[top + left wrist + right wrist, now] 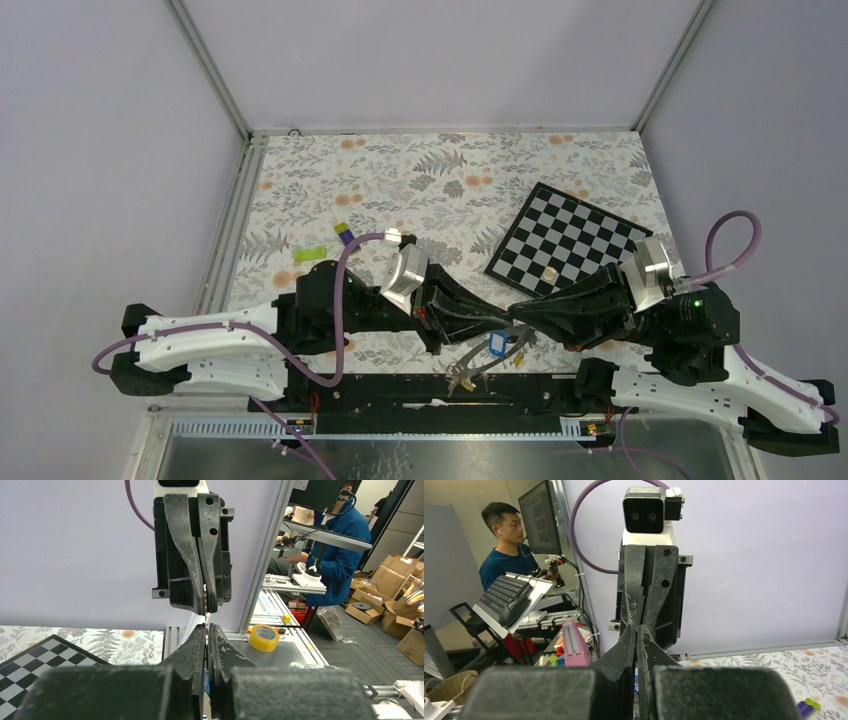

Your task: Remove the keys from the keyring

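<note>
My two grippers meet tip to tip above the table's near edge. In the top view the left gripper (499, 322) and right gripper (516, 321) both pinch the top of the thin grey keyring (468, 354), which hangs between them. The keys dangle below: a blue-headed key (496, 345), a yellow-tagged key (466, 381) and a silver key (521, 350). In the left wrist view my left gripper (207, 626) is shut on a thin metal edge, facing the right gripper (206, 611). In the right wrist view my right gripper (636, 627) is shut too; the ring is edge-on and mostly hidden.
A checkerboard (570, 240) lies on the floral tablecloth at the right rear. A purple-and-green block (343, 232) and a green piece (309, 252) lie at the left rear. A yellow tape roll (264, 637) sits on the metal ledge past the table's edge.
</note>
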Controlling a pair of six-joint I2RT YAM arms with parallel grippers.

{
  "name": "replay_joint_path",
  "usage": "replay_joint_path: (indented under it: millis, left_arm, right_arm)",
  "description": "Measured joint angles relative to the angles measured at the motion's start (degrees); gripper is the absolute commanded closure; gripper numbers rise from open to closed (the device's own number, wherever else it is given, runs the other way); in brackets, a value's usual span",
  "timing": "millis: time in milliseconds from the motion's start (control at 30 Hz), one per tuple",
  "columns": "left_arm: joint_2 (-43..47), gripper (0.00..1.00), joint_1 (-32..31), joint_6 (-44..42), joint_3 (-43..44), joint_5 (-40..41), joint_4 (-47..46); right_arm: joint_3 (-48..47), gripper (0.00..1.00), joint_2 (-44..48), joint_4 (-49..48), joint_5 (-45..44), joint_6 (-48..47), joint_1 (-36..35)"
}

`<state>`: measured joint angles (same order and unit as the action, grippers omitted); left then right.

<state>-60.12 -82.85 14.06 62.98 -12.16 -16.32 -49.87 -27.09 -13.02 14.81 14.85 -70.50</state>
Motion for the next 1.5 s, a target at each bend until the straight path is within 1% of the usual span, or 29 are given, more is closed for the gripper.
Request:
replay_joint_path:
  millis: [200, 233, 267, 333, 367, 433, 467, 600, 733, 833, 967, 1100, 1333, 1500]
  left_arm:
    - [0.0, 1.0, 0.0, 0.0, 0.0, 0.4, 0.3]
    - [0.0, 1.0, 0.0, 0.0, 0.0, 0.3, 0.4]
    - [0.0, 1.0, 0.0, 0.0, 0.0, 0.3, 0.4]
    - [0.0, 1.0, 0.0, -0.1, 0.1, 0.3, 0.6]
    - [-0.1, 1.0, 0.0, -0.1, 0.2, 0.3, 0.7]
    - [-0.1, 1.0, 0.0, -0.1, 0.3, -0.3, 1.8]
    - [-0.1, 1.0, 0.0, -0.1, 0.3, -0.7, 2.2]
    - [-0.1, 1.0, 0.0, -0.3, 0.3, -2.4, 3.4]
    - [0.5, 1.0, 0.0, -0.3, 0.3, -4.2, 3.4]
    - [1.5, 1.0, 0.0, -0.3, 0.3, -5.6, 3.3]
    - [2.0, 1.0, 0.0, -0.3, 0.3, -7.6, 2.8]
    - [1.8, 1.0, 0.0, -0.3, 0.7, -9.6, 3.8]
    - [0.5, 1.0, 0.0, -0.3, 3.2, -12.8, 4.0]
    - [0.3, 1.0, 0.0, -0.3, 3.4, -13.6, 4.7]
  right_arm:
    - [0.0, 1.0, 0.2, 0.3, -0.4, -0.3, 0.0]
    - [0.1, 0.97, 0.2, 0.4, -0.4, -0.4, 0.0]
    - [0.1, 0.9, 0.3, 0.4, -0.4, -0.5, 0.0]
    - [0.3, 0.7, 0.5, 0.4, -0.4, -0.6, 0.0]
    - [0.3, 0.64, 0.6, 0.5, -0.3, -0.6, 0.0]
    - [0.3, 0.56, 1.1, 0.3, -0.5, -1.1, 0.0]
    - [0.3, 0.54, 1.7, 0.3, -0.7, -1.6, 0.0]
    - [0.3, 0.53, 4.3, 1.0, -1.1, -3.6, 0.0]
    - [0.3, 0.53, 6.0, 4.1, -2.6, -6.3, 0.0]
    - [0.3, 0.54, 6.1, 7.8, -5.2, -8.3, 0.0]
    - [0.1, 0.52, 5.5, 13.9, -8.3, -10.4, 0.0]
    - [-3.0, 0.52, 1.8, 21.3, -9.6, -11.3, 0.0]
    - [-4.0, 0.47, 0.0, 26.3, -9.1, -11.9, 0.0]
    - [-5.8, 0.46, -0.2, 30.4, -4.9, -12.1, 0.0]
